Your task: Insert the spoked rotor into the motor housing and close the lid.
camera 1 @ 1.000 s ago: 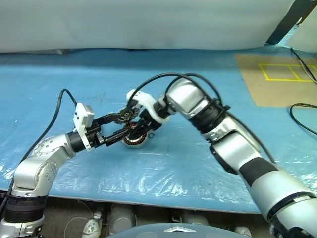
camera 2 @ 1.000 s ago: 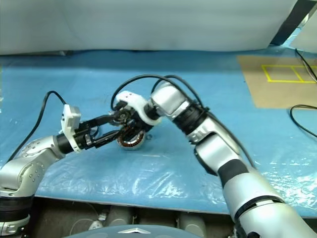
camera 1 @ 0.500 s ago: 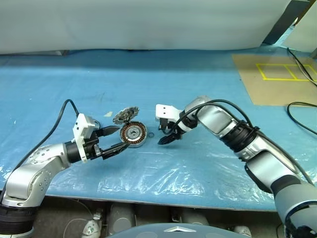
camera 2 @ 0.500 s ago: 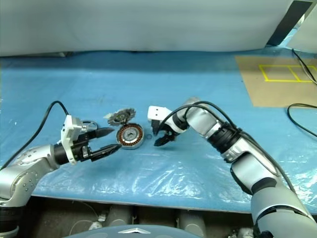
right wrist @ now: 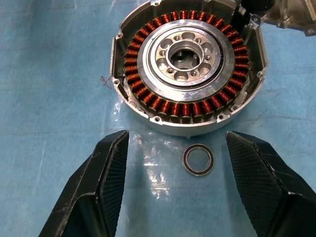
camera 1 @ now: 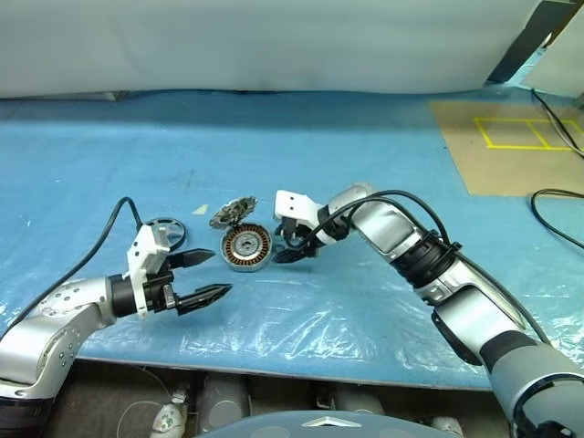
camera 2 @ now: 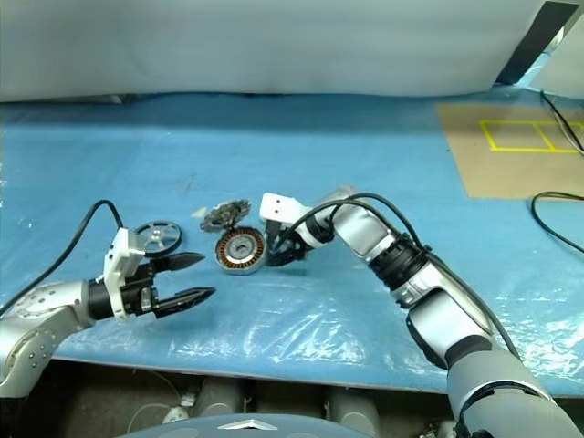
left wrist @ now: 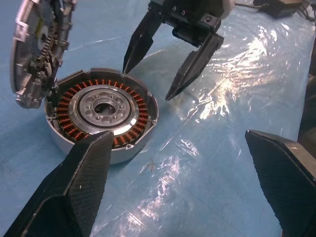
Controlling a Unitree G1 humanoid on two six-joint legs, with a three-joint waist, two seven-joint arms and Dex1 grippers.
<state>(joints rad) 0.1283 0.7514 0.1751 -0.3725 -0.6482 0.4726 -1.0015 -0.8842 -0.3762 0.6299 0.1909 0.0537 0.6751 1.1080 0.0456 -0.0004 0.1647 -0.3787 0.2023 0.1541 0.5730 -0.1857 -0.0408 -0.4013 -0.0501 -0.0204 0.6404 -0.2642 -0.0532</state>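
Note:
The motor housing (camera 1: 246,246) lies open on the blue mat, its copper windings and silver hub (right wrist: 187,58) exposed. The lid (camera 1: 233,212) stands tilted up at the housing's far left rim, finned side showing (left wrist: 37,54). The spoked rotor (camera 1: 166,230) lies flat on the mat to the left, behind my left wrist. My left gripper (camera 1: 219,274) hovers open in front and to the left of the housing, holding nothing. My right gripper (camera 1: 287,254) is open just right of the housing, fingertips low near the mat, empty.
A tiny black O-ring (right wrist: 198,159) lies on the mat just off the housing's rim, in front of my right gripper's fingers. A brown board with yellow tape (camera 1: 511,146) sits at the far right, with black cables (camera 1: 557,205) beside it. The mat's front edge (camera 1: 274,360) is close.
A second ago both grippers were at the housing. Both have since drawn off it. The left pulled back toward the near left, uncovering the rotor; the right sank beside the housing.

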